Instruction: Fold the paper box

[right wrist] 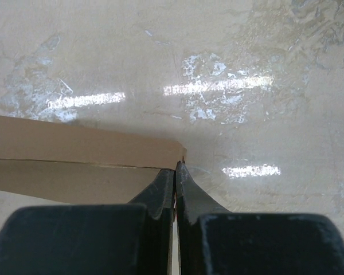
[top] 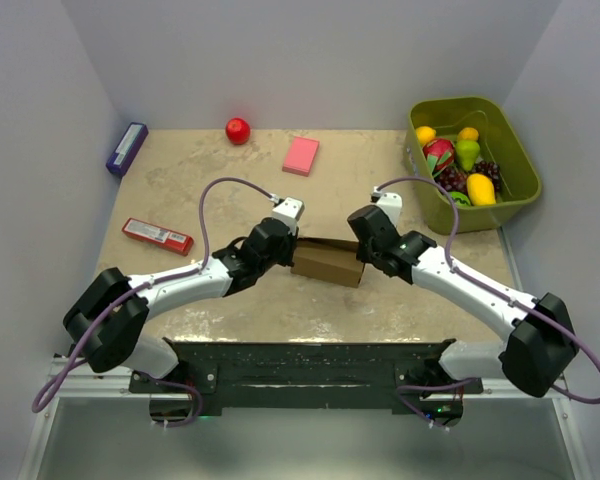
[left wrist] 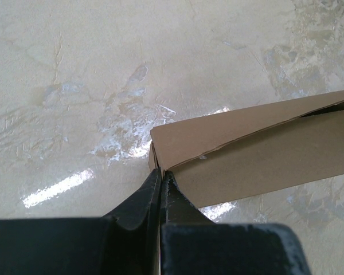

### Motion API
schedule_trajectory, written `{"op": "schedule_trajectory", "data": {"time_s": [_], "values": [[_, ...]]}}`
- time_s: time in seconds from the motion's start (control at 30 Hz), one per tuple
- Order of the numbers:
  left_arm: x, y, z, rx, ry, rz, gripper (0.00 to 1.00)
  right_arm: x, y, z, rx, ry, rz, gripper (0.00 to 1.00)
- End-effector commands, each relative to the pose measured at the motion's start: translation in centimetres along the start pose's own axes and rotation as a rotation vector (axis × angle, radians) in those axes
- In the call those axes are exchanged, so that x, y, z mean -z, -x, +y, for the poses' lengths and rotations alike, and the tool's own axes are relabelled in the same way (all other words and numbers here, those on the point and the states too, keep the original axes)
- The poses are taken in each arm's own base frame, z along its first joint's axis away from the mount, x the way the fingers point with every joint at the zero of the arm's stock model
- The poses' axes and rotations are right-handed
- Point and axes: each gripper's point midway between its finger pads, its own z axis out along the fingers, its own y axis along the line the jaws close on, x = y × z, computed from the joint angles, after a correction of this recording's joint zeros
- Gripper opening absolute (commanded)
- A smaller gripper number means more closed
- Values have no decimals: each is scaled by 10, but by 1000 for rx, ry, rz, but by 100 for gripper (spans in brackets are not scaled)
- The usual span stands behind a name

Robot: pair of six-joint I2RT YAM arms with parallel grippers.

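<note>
Cardboard from above: the paper box (top: 327,262) lies mid-tabletop (top: 230,180), between the two wrists. Left wrist view: the left gripper (left wrist: 161,176) is closed, tips touching the box's corner. Right wrist view: the right gripper (right wrist: 175,171) is closed, tips against the box's end.

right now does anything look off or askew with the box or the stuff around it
The paper box in the middle is not shut flush: in the left wrist view the seam under its top flap gapes wider toward the end far from the left gripper. Nothing else looks spilled or damaged.
</note>
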Motion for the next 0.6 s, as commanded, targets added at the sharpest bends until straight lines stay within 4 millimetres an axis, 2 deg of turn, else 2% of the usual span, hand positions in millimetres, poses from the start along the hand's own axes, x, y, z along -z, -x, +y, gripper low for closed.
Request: {"op": "schedule_trajectory", "data": {"time_s": [0.0, 0.13, 0.33, 0.43, 0.57], "values": [[9, -73, -10, -35, -60, 237, 0, 5, -21, 44, -77, 169, 45, 0], [9, -72, -9, -35, -57, 236, 0, 6, -34, 44, -81, 166, 53, 0], [10, -71, -8, -36, -51, 234, 0, 6, -43, 38, -68, 144, 53, 0], [10, -71, -7, -36, -47, 232, 0, 9, -39, 33, -69, 129, 35, 0], [11, -75, -3, -43, -30, 239, 0, 19, -21, 32, -61, 109, 4, 0]]}}
